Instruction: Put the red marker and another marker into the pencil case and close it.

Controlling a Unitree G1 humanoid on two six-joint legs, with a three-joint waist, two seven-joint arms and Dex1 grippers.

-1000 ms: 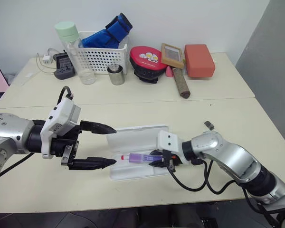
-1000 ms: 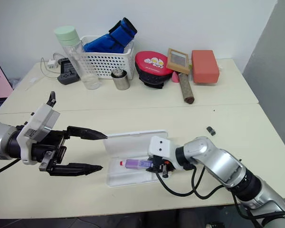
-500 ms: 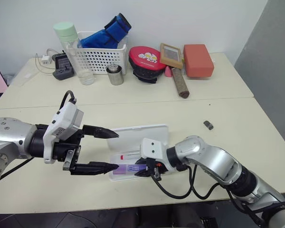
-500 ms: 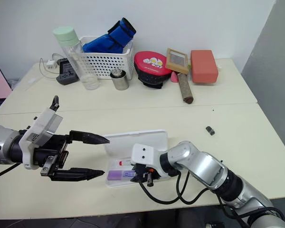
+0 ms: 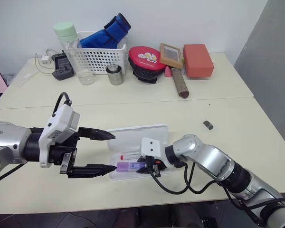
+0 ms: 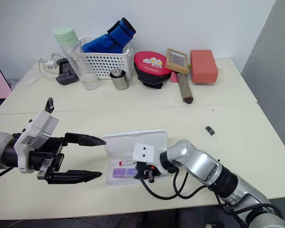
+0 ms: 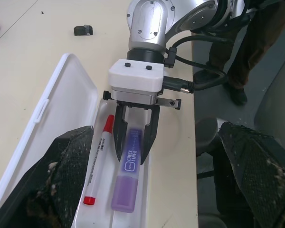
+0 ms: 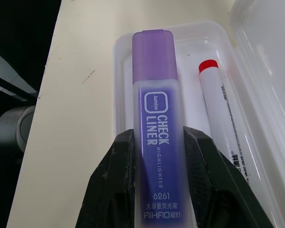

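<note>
We have the red marker [image 7: 99, 164] already lying in the open pencil case [image 5: 138, 137], which sits at the near middle of the table [image 5: 237, 118]. Our right gripper [image 7: 132, 153] is clamped on the purple highlighter [image 8: 156, 128], holding it low over the tray just beside the red marker; whether it rests on the tray floor we cannot tell. Our left gripper [image 5: 104, 152] waits just left of the case, fingers wide apart and empty. We judge releasing the highlighter and shutting the lid remain.

The left pincer [image 5: 102, 152] blocks the pencil case [image 5: 140, 136]'s left end; its lid side lies free.
</note>
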